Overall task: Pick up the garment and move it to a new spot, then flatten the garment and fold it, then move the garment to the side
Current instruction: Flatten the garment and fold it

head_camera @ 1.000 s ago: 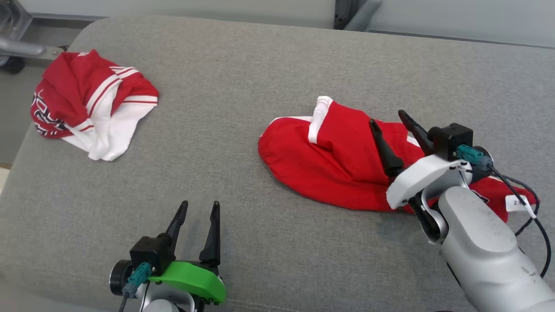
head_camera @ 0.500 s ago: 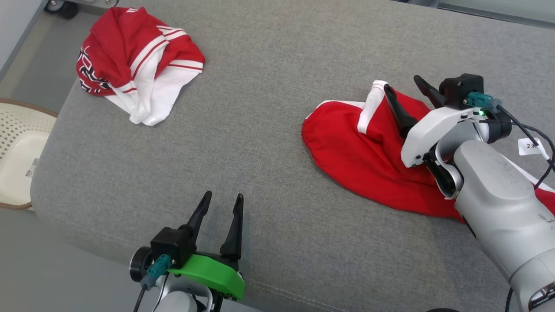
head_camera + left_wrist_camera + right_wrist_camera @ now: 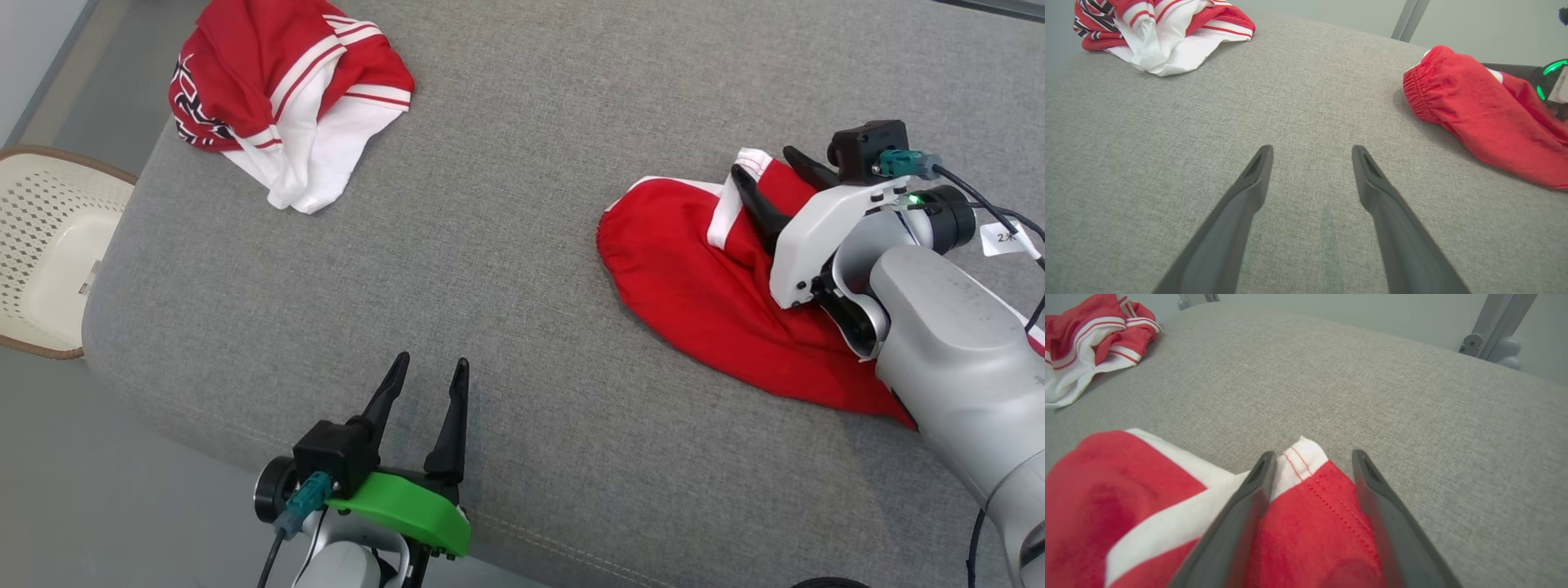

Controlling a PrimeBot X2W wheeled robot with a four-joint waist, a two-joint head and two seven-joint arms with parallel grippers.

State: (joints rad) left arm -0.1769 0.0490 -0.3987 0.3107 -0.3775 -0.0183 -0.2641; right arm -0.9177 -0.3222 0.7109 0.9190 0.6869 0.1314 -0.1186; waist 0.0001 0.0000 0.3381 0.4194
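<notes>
The garment (image 3: 694, 294) is a red piece with white trim, lying crumpled on the right of the grey cushion (image 3: 490, 245). My right gripper (image 3: 763, 161) is low over its far end, open. Its fingers straddle a raised fold with a white stitched hem (image 3: 1303, 455), and red cloth (image 3: 1310, 498) lies between them. My left gripper (image 3: 433, 359) hovers open above bare cushion near the front edge, well left of the garment (image 3: 1478, 110). Nothing sits between the open fingers of the left gripper (image 3: 1312, 148).
A second red and white striped garment (image 3: 286, 90) lies bunched at the cushion's far left corner. A cream perforated basket (image 3: 49, 204) stands on the floor off the left edge. A white tag (image 3: 1008, 238) hangs on the right arm's cable.
The head camera has swung, shifting the whole picture. My right gripper has advanced across the garment to its white-hemmed fold and now straddles it. The left gripper has stayed put.
</notes>
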